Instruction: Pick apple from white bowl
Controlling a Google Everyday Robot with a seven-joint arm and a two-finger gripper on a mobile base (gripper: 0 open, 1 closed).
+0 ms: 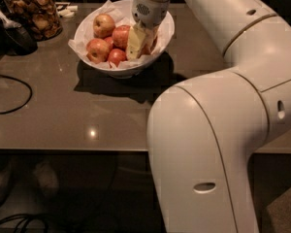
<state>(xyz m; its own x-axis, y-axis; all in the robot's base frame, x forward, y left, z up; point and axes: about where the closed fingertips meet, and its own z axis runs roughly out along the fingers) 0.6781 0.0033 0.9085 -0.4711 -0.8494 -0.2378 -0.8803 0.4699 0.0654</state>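
The white bowl (169, 29), lined with crinkled white paper, stands at the back of the dark table and holds several red apples. One apple (104, 24) lies at the back left, another (98, 50) at the front left and a third (120, 35) in the middle. My gripper (139, 43) reaches down from above into the right half of the bowl, among the apples and against the middle one. It hides the apples on the right side of the bowl.
A glass jar of brown snacks (35, 11) stands at the back left, with a dark object (12, 38) beside it. A black cable (12, 95) loops on the left of the table (77, 115). My arm's large white links (218, 130) fill the right side.
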